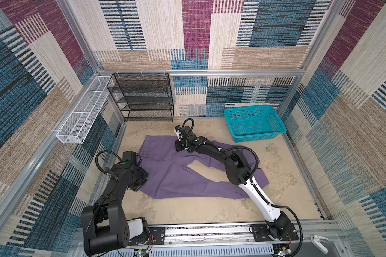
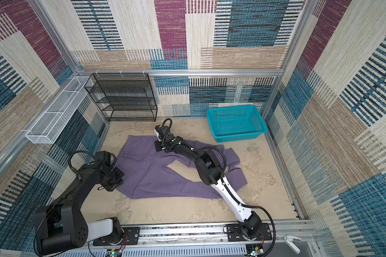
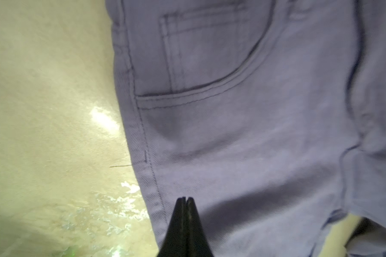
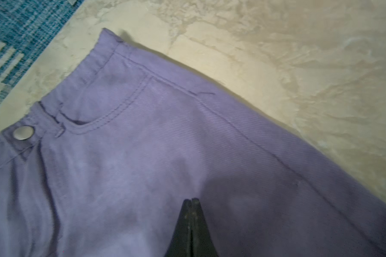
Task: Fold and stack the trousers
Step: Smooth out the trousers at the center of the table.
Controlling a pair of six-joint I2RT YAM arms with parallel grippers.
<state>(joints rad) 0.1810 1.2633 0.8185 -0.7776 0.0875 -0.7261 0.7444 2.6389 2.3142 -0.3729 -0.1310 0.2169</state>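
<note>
The left gripper (image 3: 185, 198), jaws pressed together on nothing, hovers at the side seam of the trousers (image 1: 172, 175), which lie spread flat on the table (image 1: 187, 211), waist leftward. The right gripper (image 4: 191, 200), likewise closed and empty, hangs over the hip near the metal button (image 4: 22, 132).

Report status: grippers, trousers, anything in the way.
Both shut, empty: left gripper at side seam, right gripper over hip. Trousers spread flat, unfolded, legs apart. Nothing in the way.

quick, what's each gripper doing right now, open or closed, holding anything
left gripper: closed, holding nothing, near the edge of the trousers
right gripper: closed, holding nothing, over the trousers
</note>
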